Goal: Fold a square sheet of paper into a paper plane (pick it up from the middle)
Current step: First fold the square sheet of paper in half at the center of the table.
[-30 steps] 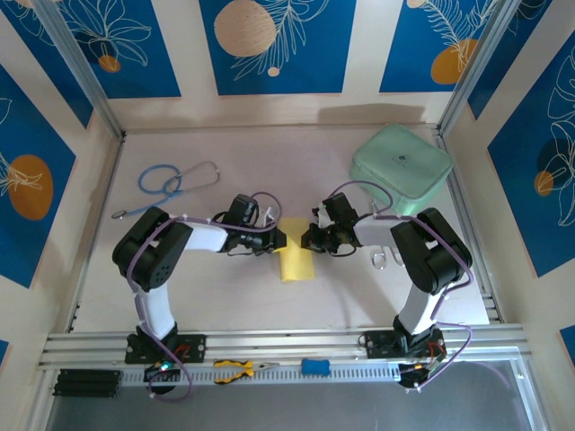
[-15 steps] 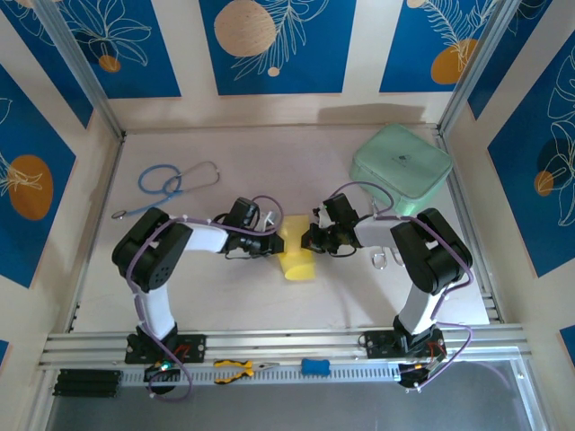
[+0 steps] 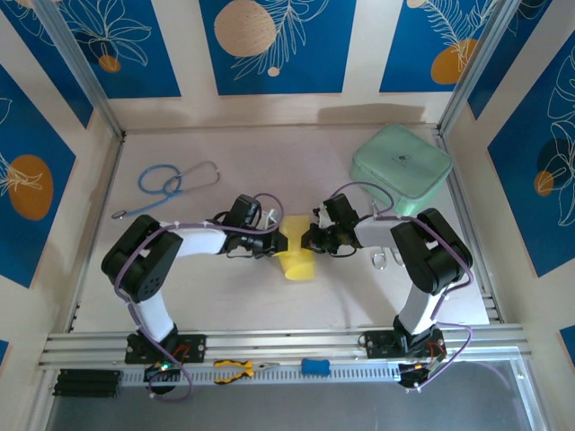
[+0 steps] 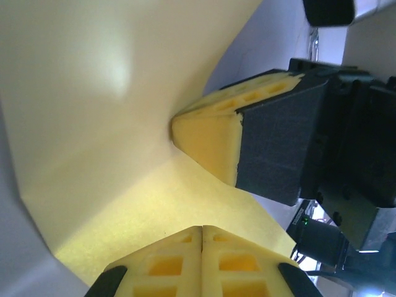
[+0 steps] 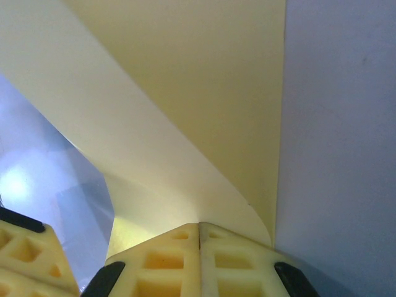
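Note:
The square sheet of paper (image 3: 296, 260) is pale yellow and hangs bent in the middle of the table between my two grippers. My left gripper (image 3: 277, 241) is shut on its left edge, and my right gripper (image 3: 308, 239) is shut on its right edge. In the left wrist view my closed left gripper (image 4: 202, 229) meets the paper (image 4: 93, 93), which curves up to the right gripper's fingers (image 4: 210, 139). In the right wrist view my right gripper (image 5: 199, 224) pinches the curled paper (image 5: 185, 93). The left gripper's fingers (image 5: 25, 253) show at the lower left there.
A mint-green case (image 3: 401, 167) lies at the back right. A blue stethoscope (image 3: 171, 184) lies at the back left. Yellow-handled pliers (image 3: 235, 368) and a small blue block (image 3: 314, 366) rest on the front rail. A small metal clip (image 3: 382, 260) lies by the right arm.
The paper has gone from a flat strip to a bent, tilted shape. The left arm's elbow has swung out to the lower left. The right arm has barely moved.

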Available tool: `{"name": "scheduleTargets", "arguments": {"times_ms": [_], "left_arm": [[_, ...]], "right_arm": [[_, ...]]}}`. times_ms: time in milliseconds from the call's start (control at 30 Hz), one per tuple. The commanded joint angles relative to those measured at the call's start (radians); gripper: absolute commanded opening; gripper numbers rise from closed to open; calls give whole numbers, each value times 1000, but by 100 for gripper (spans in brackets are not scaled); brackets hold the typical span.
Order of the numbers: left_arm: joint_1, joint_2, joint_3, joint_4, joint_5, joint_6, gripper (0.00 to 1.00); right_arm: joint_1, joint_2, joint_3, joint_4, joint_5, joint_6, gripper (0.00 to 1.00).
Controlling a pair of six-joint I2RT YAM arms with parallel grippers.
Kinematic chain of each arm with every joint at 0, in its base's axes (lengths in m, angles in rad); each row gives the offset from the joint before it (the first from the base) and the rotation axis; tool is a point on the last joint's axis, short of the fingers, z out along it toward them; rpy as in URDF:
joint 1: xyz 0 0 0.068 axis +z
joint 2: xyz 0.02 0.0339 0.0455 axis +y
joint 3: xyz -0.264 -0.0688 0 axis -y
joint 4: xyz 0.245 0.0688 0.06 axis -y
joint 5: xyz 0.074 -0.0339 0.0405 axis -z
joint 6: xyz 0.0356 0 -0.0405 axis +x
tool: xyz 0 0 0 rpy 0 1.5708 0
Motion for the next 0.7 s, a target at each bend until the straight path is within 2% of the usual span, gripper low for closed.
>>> {"name": "scheduleTargets", "arguments": {"times_ms": [0,233,433,667], "left_arm": [[-6,29,-15,-40,-21,21,0],[-8,82,-100,-34,-58,62,0],[-6,10,-110,-148,-124,122,0],[-12,-74,-52,-111,-43,43,0]], "right_arm": [[3,31,-40,-92,66,6,0],[3,32,-47,-85,64,9,0],[3,31,-48,-81,64,9,0],[5,19,-53,-85,68,9,0]]}}
